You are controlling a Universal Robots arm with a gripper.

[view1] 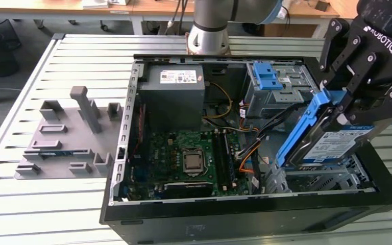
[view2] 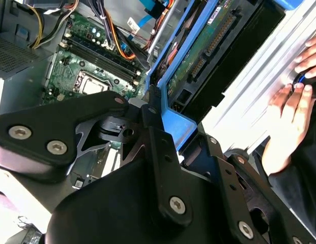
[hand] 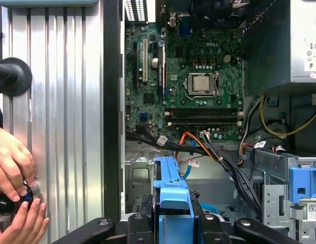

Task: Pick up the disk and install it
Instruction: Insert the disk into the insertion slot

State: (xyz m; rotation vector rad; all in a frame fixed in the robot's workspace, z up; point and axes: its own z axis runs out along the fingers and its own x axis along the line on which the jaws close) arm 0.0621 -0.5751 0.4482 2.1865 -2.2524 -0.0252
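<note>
Disk pinched, tilted over the bay

The gripper (view1: 341,99) clamps the disk (view1: 332,140) by its blue frame, over the drive cage (view1: 322,179). At this tilt, a corner could catch the cage rim or snag the cables (view1: 267,127) just beside it.

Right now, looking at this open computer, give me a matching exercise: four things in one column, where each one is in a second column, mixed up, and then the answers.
Things:
1. disk
2. grey metal box with a white sticker
3. grey plastic fixture
4. processor

Places:
A. on the slatted table, outside the case, at the exterior view's left
B. clamped in the gripper, tilted over the case
C. seated in the green board
D. inside the case, at the end nearest the arm's base

Pairs: 1-B, 2-D, 3-A, 4-C.
</note>
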